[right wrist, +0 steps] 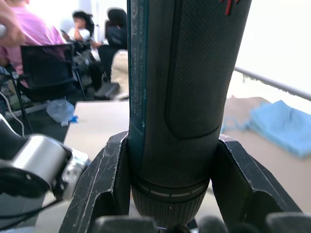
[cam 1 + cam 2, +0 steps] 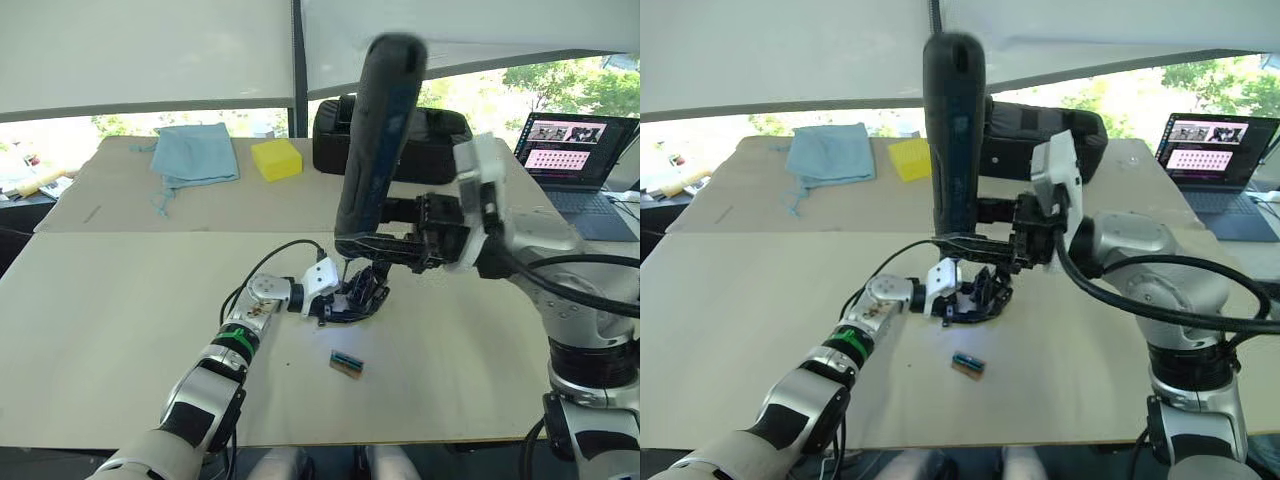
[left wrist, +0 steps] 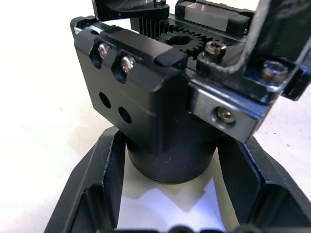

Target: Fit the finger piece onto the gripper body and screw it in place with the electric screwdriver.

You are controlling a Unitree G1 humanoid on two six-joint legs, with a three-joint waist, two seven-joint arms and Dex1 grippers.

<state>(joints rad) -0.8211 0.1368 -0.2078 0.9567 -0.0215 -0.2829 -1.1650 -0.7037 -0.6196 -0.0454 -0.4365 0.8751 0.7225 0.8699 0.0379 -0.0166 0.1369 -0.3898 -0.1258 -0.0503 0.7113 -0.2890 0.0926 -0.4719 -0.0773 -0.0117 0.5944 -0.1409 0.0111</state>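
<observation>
The screwdriver (image 2: 954,140) stood nearly upright, its long axis vertical and bit pointing down onto the gripper body (image 2: 985,292) near the table's (image 2: 740,330) middle. The right gripper (image 2: 975,243) clamped its lower barrel, fingers (image 1: 104,179) tight on both sides. The left gripper (image 2: 335,303) held the body's round base between its jaws. A small green block (image 2: 967,364) lay just in front, apart. Behind sat a black case (image 2: 1040,130), yellow box (image 2: 276,158), blue cloth (image 2: 195,152) and laptop (image 2: 575,150).
</observation>
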